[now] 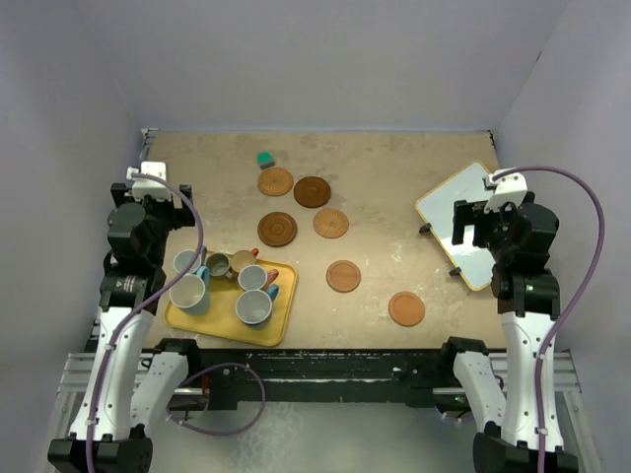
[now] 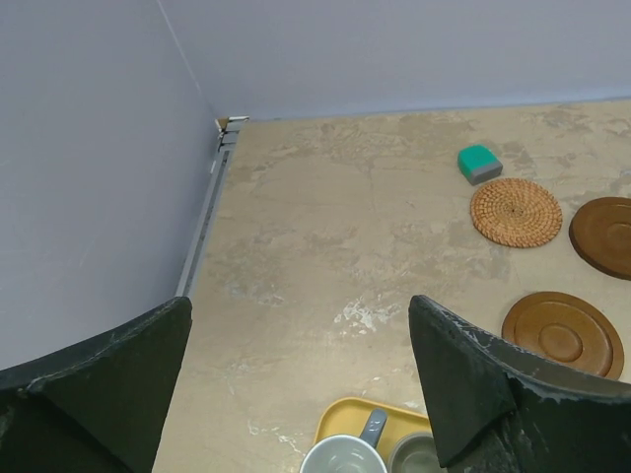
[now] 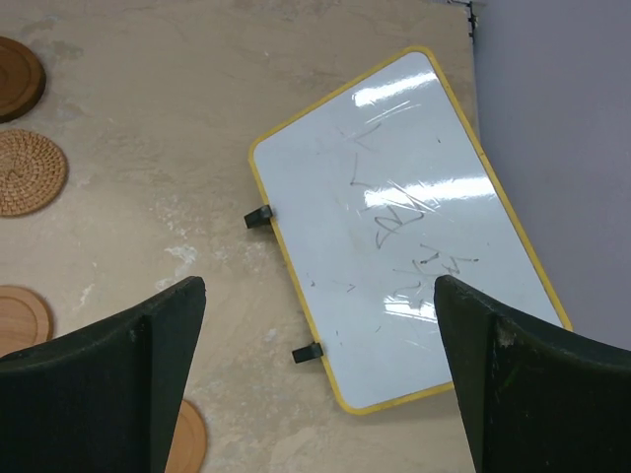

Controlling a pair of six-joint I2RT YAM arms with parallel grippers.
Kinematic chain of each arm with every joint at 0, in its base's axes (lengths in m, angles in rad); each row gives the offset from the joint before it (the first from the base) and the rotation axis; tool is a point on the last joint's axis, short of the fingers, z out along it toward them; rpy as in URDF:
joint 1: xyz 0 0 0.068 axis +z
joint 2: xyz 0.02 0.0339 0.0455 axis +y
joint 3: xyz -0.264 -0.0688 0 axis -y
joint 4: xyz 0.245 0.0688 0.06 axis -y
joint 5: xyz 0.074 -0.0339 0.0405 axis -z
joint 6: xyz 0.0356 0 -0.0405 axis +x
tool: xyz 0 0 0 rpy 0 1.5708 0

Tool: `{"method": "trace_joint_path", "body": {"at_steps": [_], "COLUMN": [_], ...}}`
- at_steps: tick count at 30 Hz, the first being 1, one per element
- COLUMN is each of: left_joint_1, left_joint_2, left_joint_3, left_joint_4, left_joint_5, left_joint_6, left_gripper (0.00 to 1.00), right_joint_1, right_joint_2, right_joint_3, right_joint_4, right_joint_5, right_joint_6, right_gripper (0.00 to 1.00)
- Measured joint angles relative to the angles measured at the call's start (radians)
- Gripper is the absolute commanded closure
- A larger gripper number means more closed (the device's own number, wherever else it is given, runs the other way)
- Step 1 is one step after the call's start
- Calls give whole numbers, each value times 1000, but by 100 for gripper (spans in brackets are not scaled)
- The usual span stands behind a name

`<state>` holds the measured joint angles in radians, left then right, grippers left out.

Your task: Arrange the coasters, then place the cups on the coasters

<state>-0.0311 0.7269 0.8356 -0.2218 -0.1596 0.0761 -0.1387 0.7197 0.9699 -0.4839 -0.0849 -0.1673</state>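
Observation:
Several round brown coasters lie spread over the table's middle, from a woven coaster (image 1: 276, 181) and a dark coaster (image 1: 312, 191) at the back to an orange coaster (image 1: 406, 308) at the front right. Several cups stand packed on a yellow tray (image 1: 281, 330), among them a large light blue cup (image 1: 188, 293) and a grey cup (image 1: 254, 307). My left gripper (image 2: 299, 305) hangs open above the table behind the tray, holding nothing. My right gripper (image 3: 317, 286) is open and empty over a whiteboard. The left wrist view shows the woven coaster (image 2: 516, 211) and a cup's rim (image 2: 343, 458).
A yellow-framed whiteboard (image 1: 463, 222) lies tilted at the right wall. A small teal block (image 1: 264, 159) sits behind the woven coaster. Grey walls close the left, back and right sides. A metal rail (image 2: 202, 232) runs along the left wall.

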Motion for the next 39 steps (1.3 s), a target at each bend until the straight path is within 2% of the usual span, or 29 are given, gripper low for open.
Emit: {"method": "trace_joint_path", "body": {"at_steps": [14,26,32,39], "left_joint_1": [5,11,11,11], "left_joint_2": [-19,5,77,271], "left_joint_3": [0,0,0,5], "left_joint_4": [-16,-23,-14,42], "left_joint_5": [38,156,259,356], "left_joint_6": [66,127,157,182], "left_gripper": [9,7,7,7], "right_joint_1": [10,87,93,95], "right_joint_2": [30,117,132,146], "right_joint_3": [6,25,18,1], "right_joint_4": [3,45,96,119], "right_joint_5": [-72,-104,-132,-142], "right_joint_6": [3,3,2,-2], "right_gripper": [0,0,0,0]}}
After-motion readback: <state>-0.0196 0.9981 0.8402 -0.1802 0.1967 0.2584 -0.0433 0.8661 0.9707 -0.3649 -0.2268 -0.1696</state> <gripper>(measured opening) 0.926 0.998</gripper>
